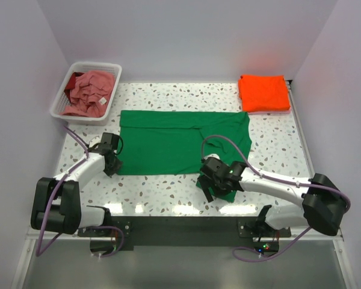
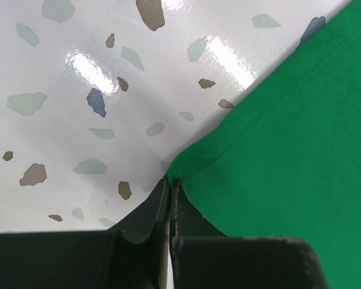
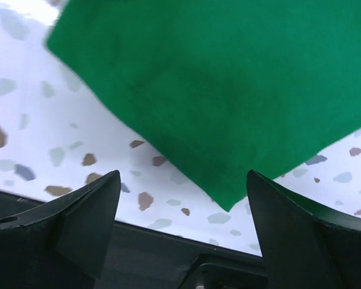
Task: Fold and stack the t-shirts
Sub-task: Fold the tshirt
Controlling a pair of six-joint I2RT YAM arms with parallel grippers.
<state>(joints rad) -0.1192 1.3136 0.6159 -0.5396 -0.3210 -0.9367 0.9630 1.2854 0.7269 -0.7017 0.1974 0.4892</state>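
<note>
Spread flat across the middle of the white speckled tabletop (image 1: 168,195): bright green cotton short-sleeved t-shirt (image 1: 168,141), long side running left to right, near-right corner projecting toward the arm bases.

Left gripper (image 2: 170,185): low at the tabletop, at the near-left corner of the green shirt. Jaws pressed together, clamped on the very tip of that corner. Stitched hem visible in the left wrist view, running up and right from the fingertips; bare tabletop to the left of them.

Right gripper (image 3: 183,180): poised above the projecting near-right corner of the green shirt. Jaws spread wide, gripping nothing. Black fingers (image 3: 87,211) flanking the pointed green corner in the right wrist view, with speckled surface showing between cloth and each finger.

Folded bright orange t-shirt (image 1: 263,91): lying at the far-right corner of the tabletop, well apart from the green shirt.

Crumpled dusty pink t-shirt (image 1: 91,91): resting inside the white slatted plastic basket (image 1: 76,118) at the far-left corner, small white tag facing up.
</note>
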